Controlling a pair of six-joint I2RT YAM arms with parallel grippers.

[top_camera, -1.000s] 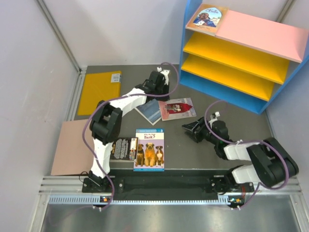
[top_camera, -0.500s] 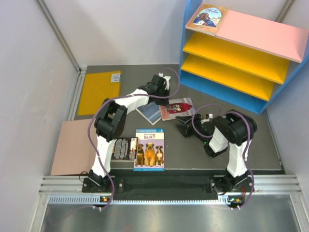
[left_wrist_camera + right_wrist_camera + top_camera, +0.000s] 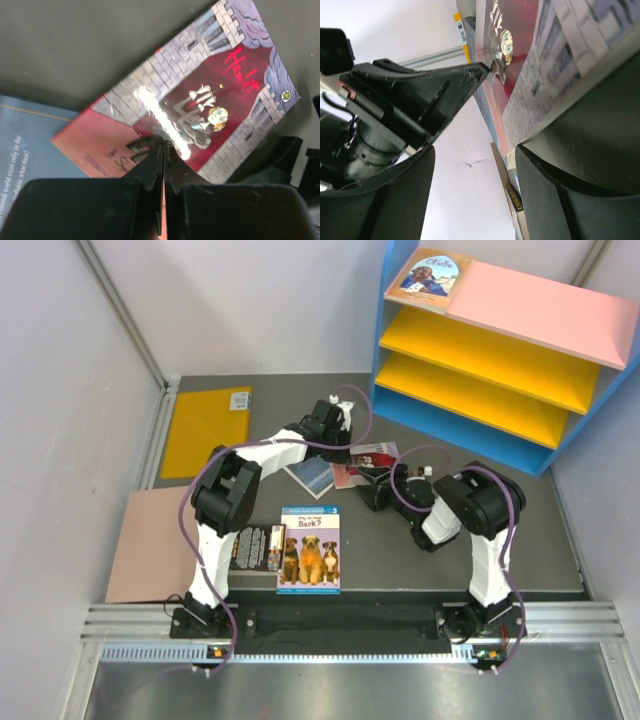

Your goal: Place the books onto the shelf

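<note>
Shelf (image 3: 386, 335): blue sides, pink top board (image 3: 545, 312), two yellow inner shelves (image 3: 480, 352), standing at the far right of the bench (image 3: 400, 545). Contents: one tan book (image 3: 428, 278) with a blue figure, lying flat on the left end of the top; nothing shows on the yellow shelves. Bench, centre: red-and-white book (image 3: 210, 100) with a castle cover, lying flat, one end overlapping a slate-blue book (image 3: 22, 150) with white text to its left. Left fingers (image 3: 163, 146): closed together with nothing between them, tips pressed down on the middle of the red-and-white cover, next to the small printed figures. Right fingers (image 3: 373, 492): spread apart, low over the bench at the near right edge of the same book. The right wrist view shows that edge running in over the gap between them and past one finger; whether it touches either finger cannot be told. Bench, near side: blue book (image 3: 309, 550) with three dogs, face up, and a black book (image 3: 255, 548) touching its left edge, both well apart from either set of fingers. Bench, left side: yellow sheet (image 3: 205, 430) at the far corner; pinkish-brown board (image 3: 150, 545) nearer, beside the black book.
</note>
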